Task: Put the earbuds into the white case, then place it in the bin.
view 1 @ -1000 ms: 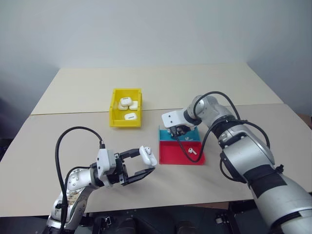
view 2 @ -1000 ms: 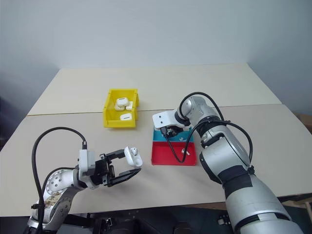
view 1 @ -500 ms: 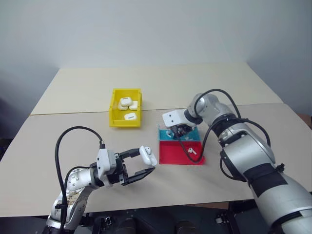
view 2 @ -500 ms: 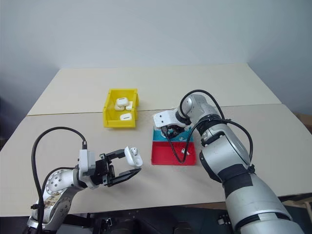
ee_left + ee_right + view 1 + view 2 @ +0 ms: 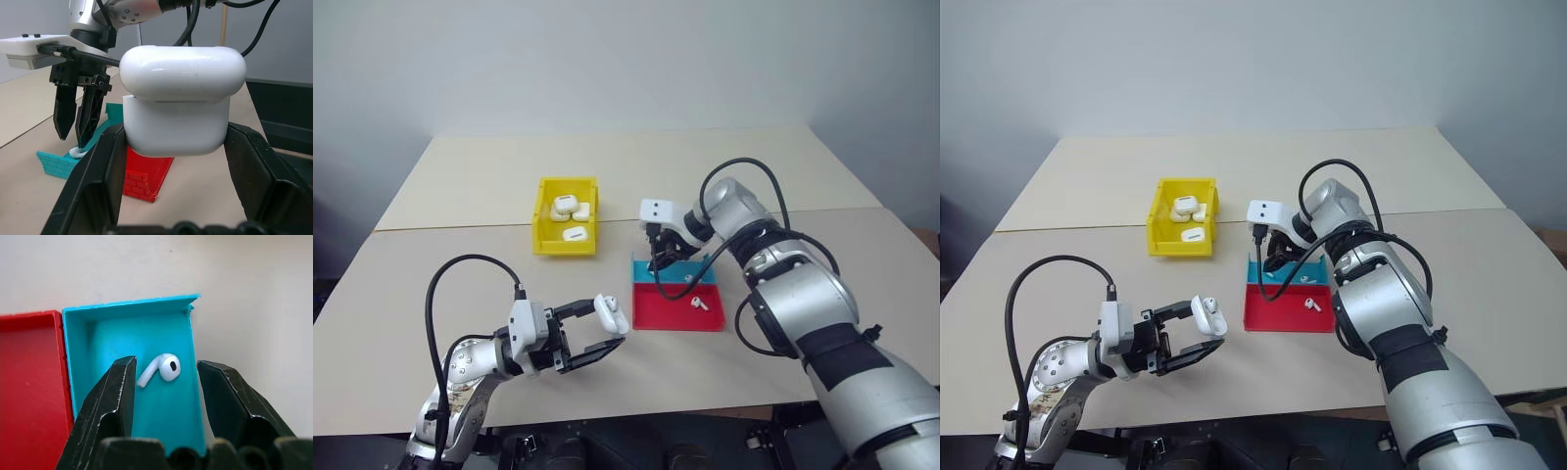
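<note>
Oddly, no brand or writing can be read anywhere. Three earbuds lie in the tray: two (image 5: pixel 163 369) in the teal half (image 5: pixel 93 338), below the right gripper (image 5: pixel 164 382), whose jaws are spread with nothing between them, and one (image 5: pixel 699 304) in the red half (image 5: pixel 656 311). The left gripper (image 5: pixel 176 147) clamps one white case (image 5: pixel 178 98) near the table's (image 5: pixel 470 196) front edge, lid ajar, while three more cases (image 5: pixel 570 208) sit in the yellow bin (image 5: pixel 546 243).
</note>
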{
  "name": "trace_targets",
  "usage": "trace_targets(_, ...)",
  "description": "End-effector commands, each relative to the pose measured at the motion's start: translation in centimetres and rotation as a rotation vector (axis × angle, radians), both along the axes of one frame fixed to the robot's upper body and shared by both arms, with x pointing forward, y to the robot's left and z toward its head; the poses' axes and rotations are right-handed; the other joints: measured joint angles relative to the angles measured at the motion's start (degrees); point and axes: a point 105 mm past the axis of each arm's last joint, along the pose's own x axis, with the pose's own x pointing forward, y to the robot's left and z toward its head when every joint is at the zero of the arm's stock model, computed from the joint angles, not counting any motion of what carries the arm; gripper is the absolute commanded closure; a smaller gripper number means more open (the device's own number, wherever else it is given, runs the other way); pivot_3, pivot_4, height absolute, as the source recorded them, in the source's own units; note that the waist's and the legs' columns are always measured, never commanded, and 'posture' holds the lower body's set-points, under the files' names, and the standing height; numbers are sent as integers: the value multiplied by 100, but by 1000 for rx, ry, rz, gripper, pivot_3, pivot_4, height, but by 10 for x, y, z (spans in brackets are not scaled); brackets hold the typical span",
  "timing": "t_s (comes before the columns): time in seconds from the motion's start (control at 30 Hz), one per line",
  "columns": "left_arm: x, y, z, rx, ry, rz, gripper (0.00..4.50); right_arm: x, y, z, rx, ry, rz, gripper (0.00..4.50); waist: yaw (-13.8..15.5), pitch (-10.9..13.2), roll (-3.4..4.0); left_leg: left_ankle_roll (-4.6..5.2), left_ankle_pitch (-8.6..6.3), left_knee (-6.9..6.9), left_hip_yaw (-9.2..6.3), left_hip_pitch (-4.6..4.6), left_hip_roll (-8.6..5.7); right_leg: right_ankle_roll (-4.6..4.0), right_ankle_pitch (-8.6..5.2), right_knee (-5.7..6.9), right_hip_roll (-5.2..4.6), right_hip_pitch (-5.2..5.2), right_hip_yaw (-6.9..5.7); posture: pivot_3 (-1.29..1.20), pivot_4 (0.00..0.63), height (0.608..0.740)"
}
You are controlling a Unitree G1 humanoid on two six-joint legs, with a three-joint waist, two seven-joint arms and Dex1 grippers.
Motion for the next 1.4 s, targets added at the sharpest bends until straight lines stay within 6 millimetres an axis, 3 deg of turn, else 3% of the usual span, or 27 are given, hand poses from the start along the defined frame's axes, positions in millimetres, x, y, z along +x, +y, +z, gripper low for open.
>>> trace_targets(0.03,-3,-3,3,-13,-22,-11,1775,6,12,17,88,-30,-82,2060,1,0,0,0,0,0,0,-1,0,0,0,2,0,-2,0,0,150,740)
trace_targets(0.37,-2,-8,1,-26,-16,-15,1775,7,11,6,118,9,-217,2060,15,0,0,0,0,1,1,-9,-1,0,0,11,0,-15,1,0,150,740)
trace_targets(0.87,-1,-9,0,-33,-18,-17,1775,1,4,-10,95,65,-266,2060,5,0,0,-2,1,2,10,-15,0,0,0,23,1,-32,8,0,150,740)
trace_targets(1.4,-1,-9,2,-36,-22,-12,1775,1,4,-11,98,73,-285,2060,6,0,0,-2,1,2,10,-14,0,0,0,23,1,-32,8,0,150,740)
